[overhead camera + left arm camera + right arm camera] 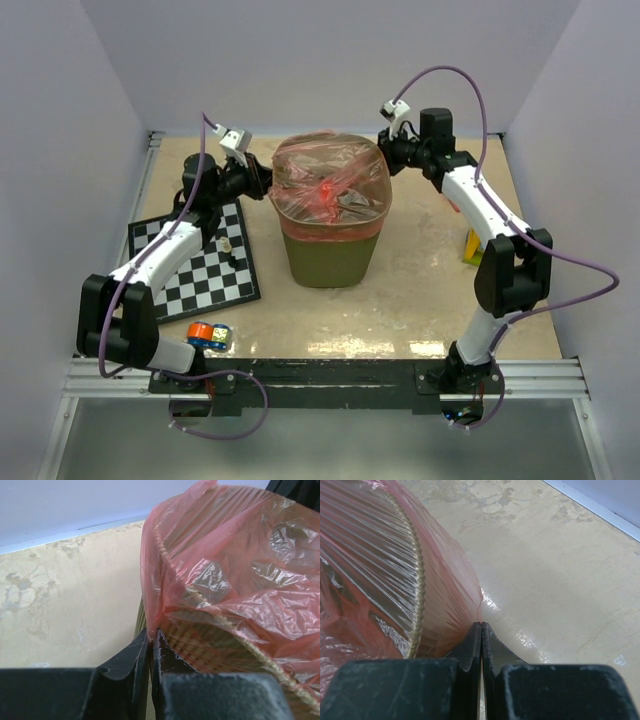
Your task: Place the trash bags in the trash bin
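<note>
Left wrist view: the left gripper [151,636] has its fingers clenched on the lower left hem of the trash bag [225,580], the red-pink film running into the seam between the tips. From there the bag rises, pulled taut, toward the upper right of the frame.

Right wrist view: the right gripper [481,628] is likewise pressed tight on the film's edge at centre frame, with the stretched sheet filling the left side.

From above, the bag is draped over the mouth and upper sides of the trash bin [330,258] at centre, with one gripper on either side. A checkerboard [200,265] lies left of the bin, a yellow block [471,245] lies at right, and a blue-and-orange toy [208,336] sits at lower left on the table [420,290].
</note>
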